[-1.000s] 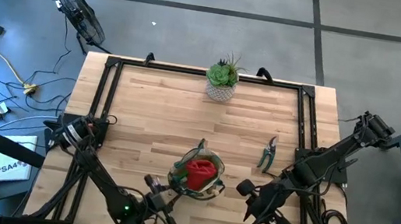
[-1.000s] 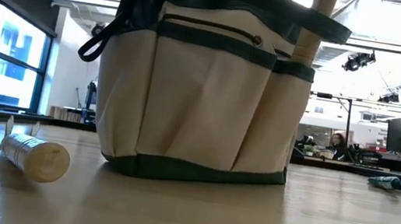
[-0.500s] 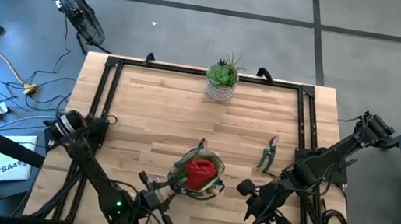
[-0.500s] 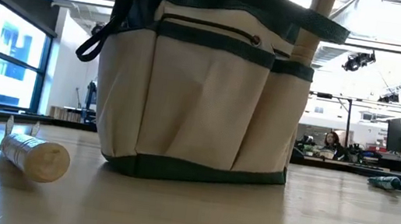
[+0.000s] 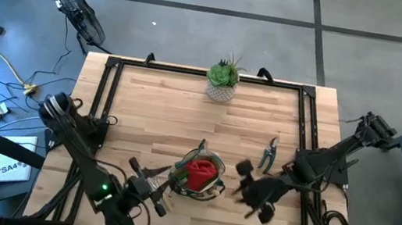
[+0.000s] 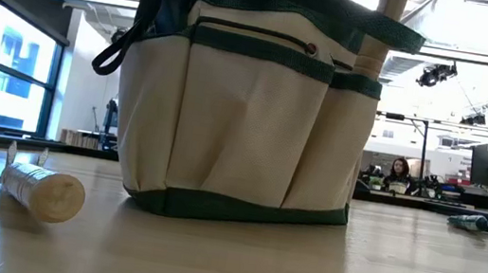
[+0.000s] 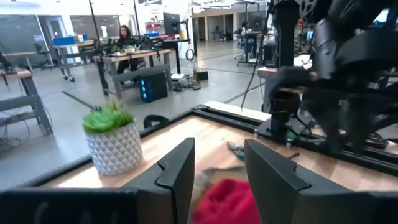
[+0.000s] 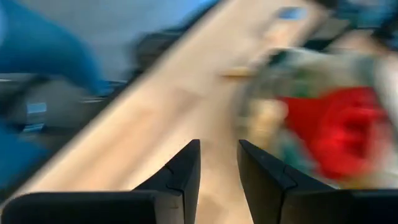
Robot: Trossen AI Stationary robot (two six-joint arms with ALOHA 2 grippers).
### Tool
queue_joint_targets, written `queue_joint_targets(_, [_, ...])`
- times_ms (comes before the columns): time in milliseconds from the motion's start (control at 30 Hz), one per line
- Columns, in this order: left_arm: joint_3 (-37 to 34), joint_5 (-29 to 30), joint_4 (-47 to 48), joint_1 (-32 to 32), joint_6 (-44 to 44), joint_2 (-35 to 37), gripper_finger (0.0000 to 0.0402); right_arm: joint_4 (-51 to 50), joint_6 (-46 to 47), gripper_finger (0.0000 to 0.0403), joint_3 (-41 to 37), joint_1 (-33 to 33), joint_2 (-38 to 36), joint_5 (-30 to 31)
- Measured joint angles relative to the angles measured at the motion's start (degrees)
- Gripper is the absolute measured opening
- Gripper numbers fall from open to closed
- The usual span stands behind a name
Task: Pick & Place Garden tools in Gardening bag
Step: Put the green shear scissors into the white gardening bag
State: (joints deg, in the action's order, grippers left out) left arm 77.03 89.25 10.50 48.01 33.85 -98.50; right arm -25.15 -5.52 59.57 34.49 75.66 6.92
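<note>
The tan gardening bag (image 5: 197, 177) with green trim stands at the table's near middle, a red item (image 5: 200, 172) inside it. In the low view a wooden handle (image 6: 390, 23) sticks up from its pocket. A wooden-handled tool (image 6: 34, 189) lies on its side to the left of the bag. A green-handled pruner (image 5: 268, 153) lies flat to the right of the bag. My left gripper (image 7: 219, 149) hangs open above the bag's near left (image 5: 162, 183), pointing level over the red item (image 7: 227, 202). My right gripper (image 8: 219, 146) is partly open, raised to the right of the bag (image 5: 242, 178).
A green succulent in a white pot (image 5: 223, 81) stands at the table's far edge, seen also in the left wrist view (image 7: 115, 146). A black frame (image 5: 112, 68) runs along the table's sides. Bare wood lies left of the bag and between bag and pot.
My left gripper has risen beside the bag and drawn slightly toward the table's left; it has left the top of the low view. My right gripper has swung round toward the bag and the table's far side. Both stay partly open. The bag and tools have kept still.
</note>
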Motion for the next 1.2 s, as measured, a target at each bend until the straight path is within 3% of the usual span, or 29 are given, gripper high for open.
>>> queue_joint_targets(133, [0.0, -0.7, 0.3, 0.0, -6.9, 3.6, 0.0136, -4.1, -3.5, 0.0097, 0.0, -4.3, -2.3, 6.5])
queue_joint_targets(267, [0.0, -2.1, 1.4, 0.0, -9.6, 4.8, 0.0136, -12.8, -1.9, 0.0097, 0.0, -9.8, -5.3, 5.8])
queue_joint_targets(567, [0.0, -5.4, 2.9, 0.0, -6.3, 5.0, 0.0136, -34.7, -0.7, 0.0097, 0.0, -18.0, -6.9, -10.1])
queue_joint_targets(867, [0.0, -15.1, 4.4, 1.2, -3.6, 5.2, 0.0136, -32.2, -1.6, 0.0097, -4.8, -18.0, -3.5, -5.4])
queue_joint_targets(1067, [0.0, -15.4, 10.4, 1.1, -2.1, 5.2, 0.0136, -30.0, 0.7, 0.0099, -10.2, -19.3, -1.9, -4.2])
queue_joint_targets(1200, [0.0, -14.2, 14.4, 0.3, 1.8, 5.2, 0.0136, -29.5, 5.4, 0.0124, -12.5, -20.4, -0.6, -5.0])
